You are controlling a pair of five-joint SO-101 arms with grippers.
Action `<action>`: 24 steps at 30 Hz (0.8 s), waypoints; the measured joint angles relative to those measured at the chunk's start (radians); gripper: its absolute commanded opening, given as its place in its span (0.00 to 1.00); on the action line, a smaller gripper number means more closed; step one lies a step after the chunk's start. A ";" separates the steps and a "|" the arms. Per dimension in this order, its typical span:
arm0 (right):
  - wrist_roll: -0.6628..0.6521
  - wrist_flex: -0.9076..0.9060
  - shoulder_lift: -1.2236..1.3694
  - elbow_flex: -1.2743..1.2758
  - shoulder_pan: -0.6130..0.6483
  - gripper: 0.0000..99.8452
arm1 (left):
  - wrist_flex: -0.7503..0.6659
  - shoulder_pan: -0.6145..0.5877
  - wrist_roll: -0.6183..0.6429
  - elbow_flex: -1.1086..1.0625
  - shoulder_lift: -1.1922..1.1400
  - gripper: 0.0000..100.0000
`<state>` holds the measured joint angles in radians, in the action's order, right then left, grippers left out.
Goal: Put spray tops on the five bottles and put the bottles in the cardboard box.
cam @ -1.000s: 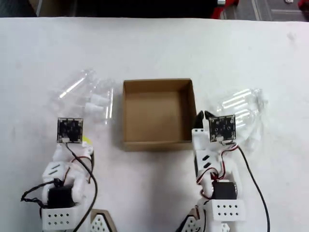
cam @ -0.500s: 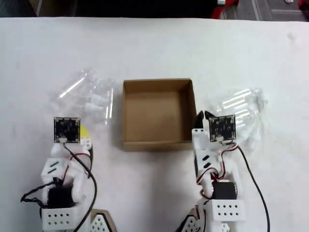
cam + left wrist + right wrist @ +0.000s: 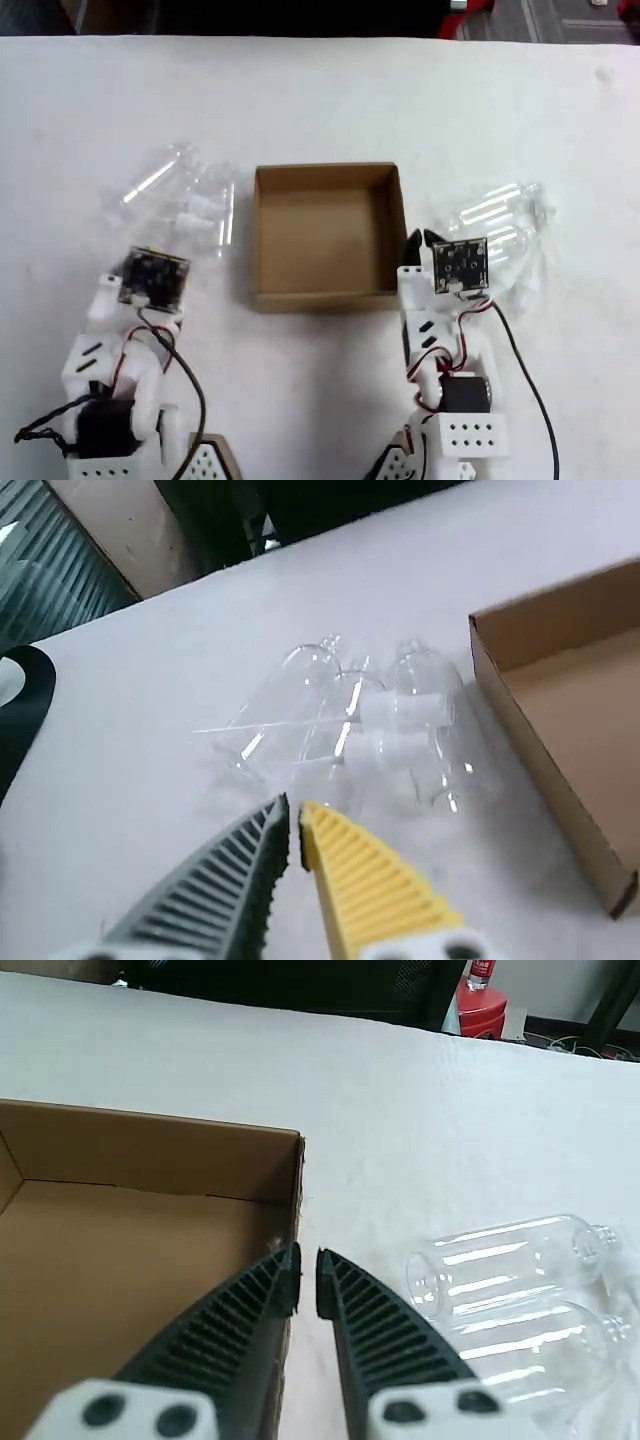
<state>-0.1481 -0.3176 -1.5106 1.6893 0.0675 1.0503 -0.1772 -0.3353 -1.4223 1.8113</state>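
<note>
The left claw [image 3: 293, 810] hangs low over the counter [image 3: 320, 90], its grey and yellow fingers pinched almost together on nothing, aimed at the left bottles [image 3: 300, 695] just ahead. These lie on their sides in a loose heap with the white spray tops [image 3: 400, 712] among them, probably so that one arm can reach both. I count about three bottles and two tops, though the clear plastic overlaps. The one cardboard box [image 3: 325, 298] sits open and unfilled between the arms, likely so either can drop into it. The right claw [image 3: 307, 1260], clenched and unloaded, hovers at the box's right wall. Just beyond lie the right bottles [image 3: 505, 1255], two clearly, uncapped.
</note>
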 measured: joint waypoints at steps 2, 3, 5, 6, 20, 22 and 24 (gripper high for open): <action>0.000 0.000 0.000 0.000 0.000 0.02 | 0.041 0.000 -0.071 0.003 0.000 0.02; 0.000 0.000 0.000 0.000 0.000 0.02 | 0.057 0.000 -0.106 0.003 0.000 0.02; 0.000 0.000 0.000 0.000 0.000 0.02 | 0.063 0.000 -0.169 0.003 0.000 0.02; 0.000 0.000 0.000 0.000 0.000 0.02 | 0.063 0.000 -0.190 0.003 0.000 0.02; 0.000 0.000 0.000 0.000 0.000 0.02 | -0.086 0.000 -0.219 0.048 0.002 0.02; 0.000 0.000 0.000 0.000 0.000 0.02 | -0.089 0.000 -0.190 0.048 0.002 0.02; 0.000 0.000 0.000 0.000 0.000 0.02 | -0.112 0.002 -0.152 0.048 0.000 0.02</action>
<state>-0.1481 -0.3176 -1.5106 1.6893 0.0675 0.9383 -0.1757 -0.4872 -1.3748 1.8113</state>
